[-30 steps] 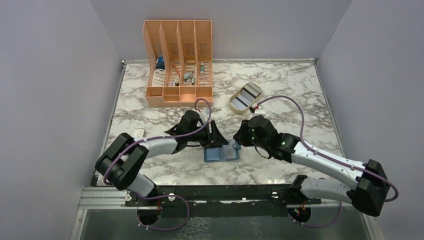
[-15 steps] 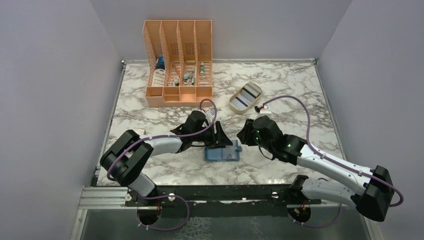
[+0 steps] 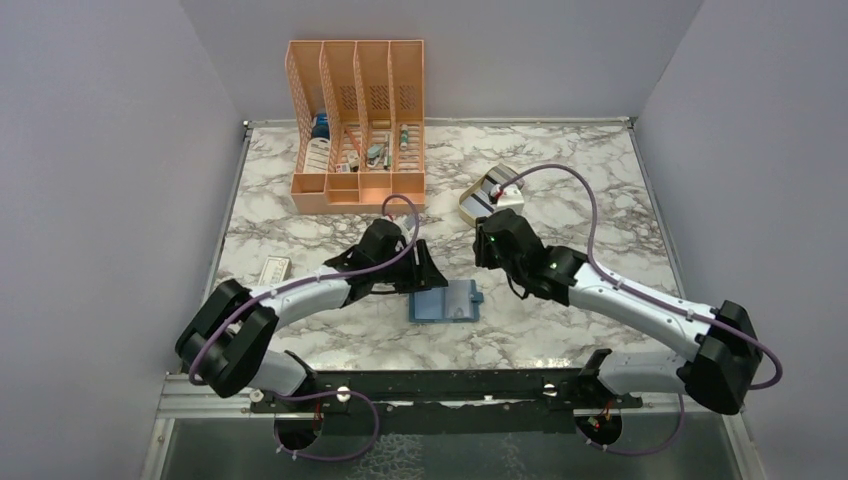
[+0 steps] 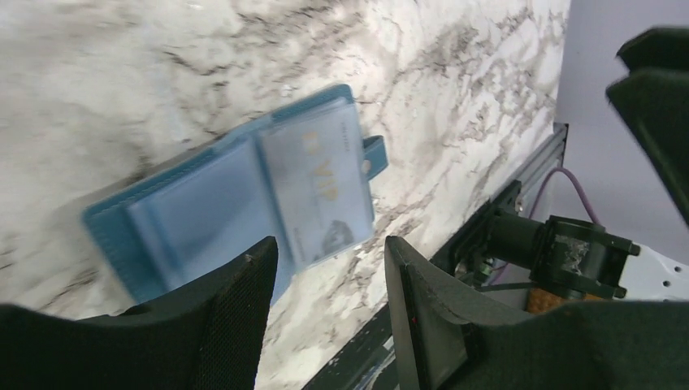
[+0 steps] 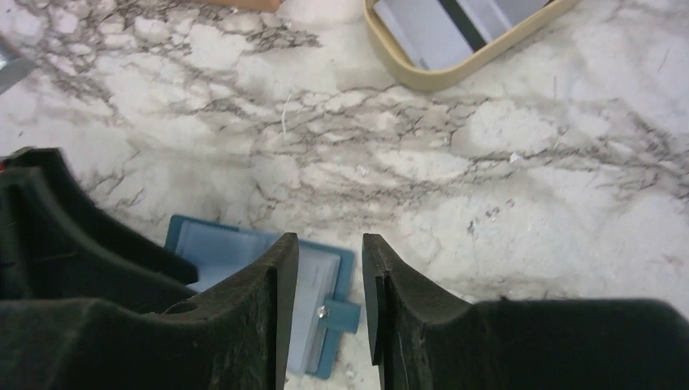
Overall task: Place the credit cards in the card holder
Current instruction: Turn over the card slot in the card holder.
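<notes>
One card, a pale VIP card point(image 4: 317, 187), sits in the right-hand leaf of the card holder point(image 3: 444, 301). The holder lies opened flat near the front edge of the counter point(image 3: 560, 180), about midway along it, with its stud strap sticking out to the right.

The remaining credit cards point(image 5: 455, 18), pale with dark stripes, lie in the beige tray point(image 5: 422, 79) towards the back edge, right of centre. How many are left there cannot be told.

Left gripper point(image 4: 329, 260): jaws parted, nothing between them, hovering just above the holder's back-left side without touching it.

Right gripper point(image 5: 329, 244): jaws parted and empty, raised over bare counter between holder and tray.

Assessment: the task is partly done, and the step in hand appears to be fetching the next card from the tray.

Recommendations:
- Come down inside the tray rim, not across it.
- Take a single card by one long edge, since flat cards tend to lift in pairs.
- Before the card is inserted, have the left gripper press on the empty left leaf, clear of the slot mouth. The light holder would otherwise be likely to slide.
- Present the card low and nearly flat to the slot.
</notes>
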You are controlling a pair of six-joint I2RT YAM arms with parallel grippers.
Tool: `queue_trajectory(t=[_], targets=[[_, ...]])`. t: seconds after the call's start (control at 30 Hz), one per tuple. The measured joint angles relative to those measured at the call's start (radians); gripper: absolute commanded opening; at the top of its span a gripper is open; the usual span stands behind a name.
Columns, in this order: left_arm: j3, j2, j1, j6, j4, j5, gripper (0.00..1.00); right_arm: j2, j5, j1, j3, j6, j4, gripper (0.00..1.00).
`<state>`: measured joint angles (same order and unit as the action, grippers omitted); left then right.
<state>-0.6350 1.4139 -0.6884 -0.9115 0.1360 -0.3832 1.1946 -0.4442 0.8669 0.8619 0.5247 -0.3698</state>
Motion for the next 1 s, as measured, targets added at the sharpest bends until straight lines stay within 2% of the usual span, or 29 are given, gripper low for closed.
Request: queue_trajectory(t=[0.23, 0.57, 0.77, 1.0], targets=[[0.000, -0.135, 0.122, 0.090, -0.143, 0.021, 0.57, 0.185, -0.030, -0.102, 0.137, -0.126, 0.018, 0.42], [-0.111, -0.218, 0.158, 0.278, -0.389, 0.005, 0.60, 0.471, 0.000, -0.324, 0.338, -0.370, 0.090, 0.59], [-0.173, -0.245, 0.175, 0.417, -0.481, -0.007, 0.62, 0.627, 0.030, -0.377, 0.463, -0.536, 0.124, 0.59], [-0.173, -0.228, 0.231, 0.480, -0.533, -0.057, 0.62, 0.846, 0.041, -0.405, 0.725, -0.649, 0.069, 0.59]])
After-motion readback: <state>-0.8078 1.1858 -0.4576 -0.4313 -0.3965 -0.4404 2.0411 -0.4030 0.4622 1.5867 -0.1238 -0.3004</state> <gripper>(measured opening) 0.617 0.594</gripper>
